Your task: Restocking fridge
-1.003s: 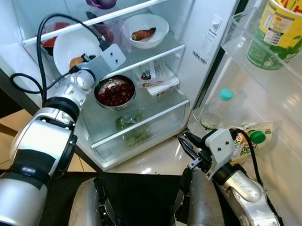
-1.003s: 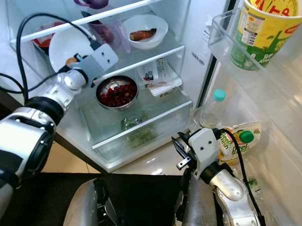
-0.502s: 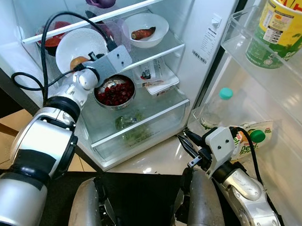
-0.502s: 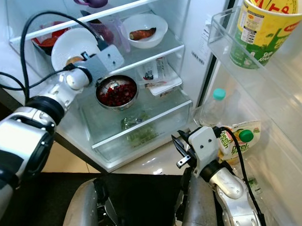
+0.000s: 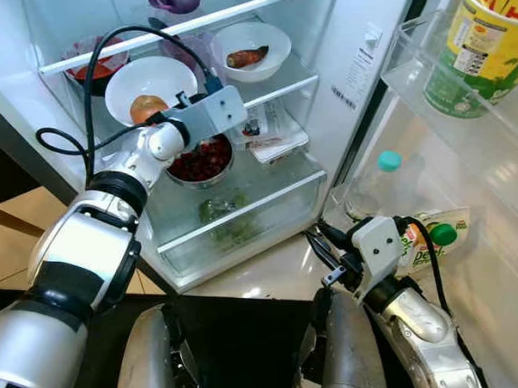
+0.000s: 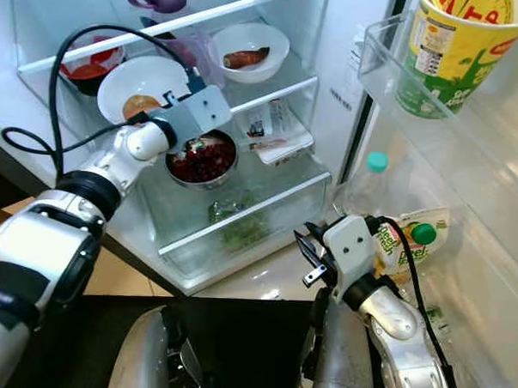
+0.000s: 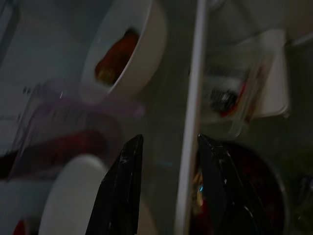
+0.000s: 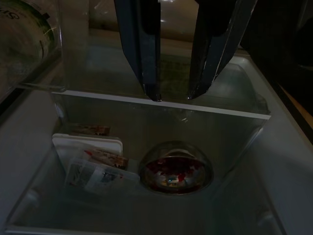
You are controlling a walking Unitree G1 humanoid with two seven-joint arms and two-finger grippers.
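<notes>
My left arm reaches into the open fridge, its wrist [image 5: 213,115] over the steel bowl of red berries [image 5: 200,161] on the lower shelf. My left gripper [image 7: 168,144] is open, and the white front edge of the middle shelf [image 7: 191,112] runs through the gap between its fingers. Beside it sits a white bowl [image 5: 152,82] holding a round orange item [image 5: 147,109]. Further back stands a white bowl with a sweet potato [image 5: 251,49]. Low by the fridge's foot, my right gripper [image 5: 323,241] hangs open and holds nothing.
A purple tub [image 5: 186,49] and a red bowl [image 5: 86,66] stand on the middle shelf, with packets [image 5: 274,134] beside the berries and greens in the crisper drawer [image 5: 232,223]. The door racks hold a yellow-green cup [image 5: 485,49], a teal-capped bottle [image 5: 371,190] and a green-capped pouch [image 5: 433,240].
My left arm has swung right, from over the white bowl to above the berry bowl, uncovering the orange item in the white bowl. The right arm has barely shifted.
</notes>
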